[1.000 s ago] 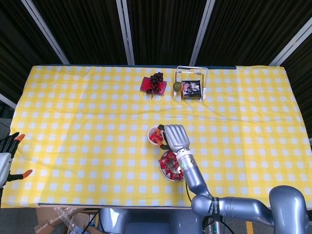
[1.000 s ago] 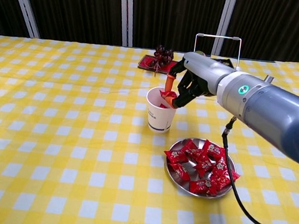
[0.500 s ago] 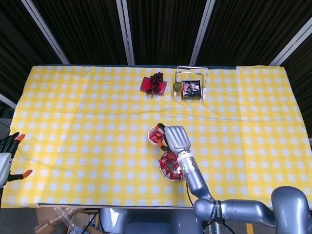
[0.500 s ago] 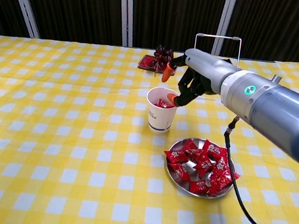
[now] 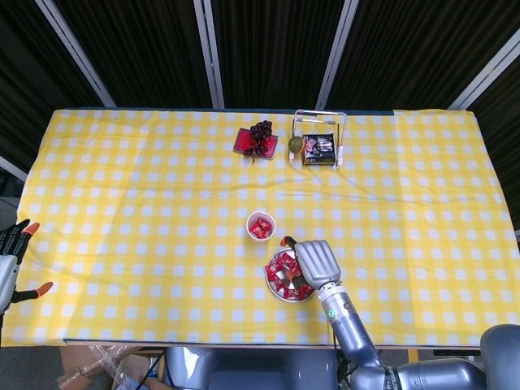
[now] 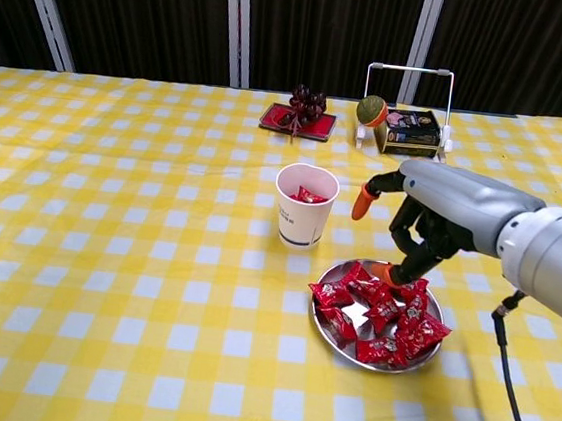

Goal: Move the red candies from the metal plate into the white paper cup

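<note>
Fingers spread, right hand hides part of metal plate; left hand, also spread, is cut off.

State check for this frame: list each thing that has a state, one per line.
white paper cup: upright, a red candy inside
metal plate: flat on the table, holds a pile of red candies
right hand: above the plate's far edge, fingers apart, holding nothing, fingertips near the candies
left hand: at the table's left edge, fingers spread, holding nothing
wire rack: upright, dark packet inside
</note>
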Controlling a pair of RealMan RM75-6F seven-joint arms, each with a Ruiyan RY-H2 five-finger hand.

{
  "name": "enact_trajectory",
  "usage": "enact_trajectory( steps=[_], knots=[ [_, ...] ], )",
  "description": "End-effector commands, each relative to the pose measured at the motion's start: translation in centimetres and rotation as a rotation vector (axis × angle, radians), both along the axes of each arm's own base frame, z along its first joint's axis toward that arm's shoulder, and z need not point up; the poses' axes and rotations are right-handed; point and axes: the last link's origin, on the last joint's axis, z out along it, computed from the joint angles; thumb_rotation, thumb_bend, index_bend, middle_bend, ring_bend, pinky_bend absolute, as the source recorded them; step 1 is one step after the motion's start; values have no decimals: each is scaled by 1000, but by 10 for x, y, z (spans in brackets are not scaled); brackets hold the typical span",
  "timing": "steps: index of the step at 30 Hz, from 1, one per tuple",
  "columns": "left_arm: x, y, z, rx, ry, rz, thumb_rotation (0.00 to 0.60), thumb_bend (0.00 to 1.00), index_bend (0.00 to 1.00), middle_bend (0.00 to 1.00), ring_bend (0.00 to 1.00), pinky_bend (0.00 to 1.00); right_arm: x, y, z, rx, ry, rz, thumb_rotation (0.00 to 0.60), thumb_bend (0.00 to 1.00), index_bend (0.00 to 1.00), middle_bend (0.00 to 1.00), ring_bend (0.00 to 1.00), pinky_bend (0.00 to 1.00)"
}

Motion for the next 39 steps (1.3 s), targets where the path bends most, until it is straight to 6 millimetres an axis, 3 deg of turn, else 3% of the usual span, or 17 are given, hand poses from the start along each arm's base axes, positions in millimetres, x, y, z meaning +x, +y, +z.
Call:
enact_trajectory(
  steps=[1,21,34,39],
  knots=[
    [0,-1,0,4,3,-5,600,8,0,0,0,0,-7,7,-1,9,22,-11,600,352,322,828,950,975],
    [1,-2,1,13,-4,-15,600,8,0,0,0,0,-24,15,-25,84,32,-84,600,298,322,828,950,975],
    [0,-2,0,6,-6,-11,600,9,0,0,0,0,-37,7,-42,103,30,-139,600,293,324,828,950,975],
    [0,-1,0,5,-5,-9,600,8,0,0,0,0,-40,6,-44,114,24,-148,600,293,437,828,950,976]
  ],
)
